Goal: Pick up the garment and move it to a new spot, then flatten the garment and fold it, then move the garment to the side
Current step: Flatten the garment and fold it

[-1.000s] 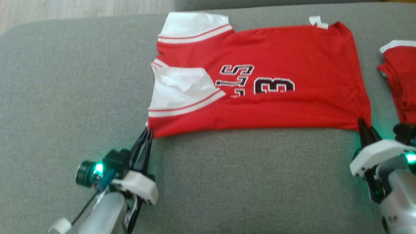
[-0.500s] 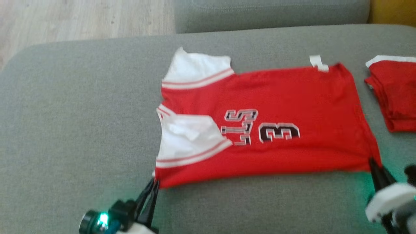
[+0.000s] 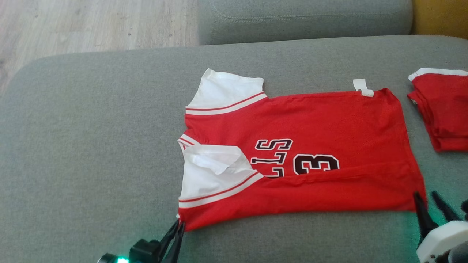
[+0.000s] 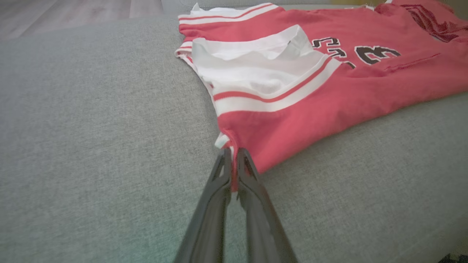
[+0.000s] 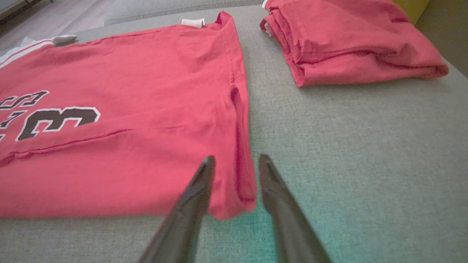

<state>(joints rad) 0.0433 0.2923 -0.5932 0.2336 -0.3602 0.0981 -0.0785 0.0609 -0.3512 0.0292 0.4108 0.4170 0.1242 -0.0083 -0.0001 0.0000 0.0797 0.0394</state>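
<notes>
Two claws stand at the near edge of the shirt (image 3: 321, 120), a red one lying with its near side folded over on the grey sofa (image 3: 91, 146), printed side up. The left claw (image 4: 231, 155) is shut tight, pinching the shirt's corner just short of the white sleeve (image 4: 256, 73) ahead of it. The right claw (image 5: 236, 160) has its fingers parted; the shirt's hem corner lies loose between them, not gripped. A folded garment (image 5: 347, 40), also red, sits beyond the right claw and to its right, apart from the shirt.
</notes>
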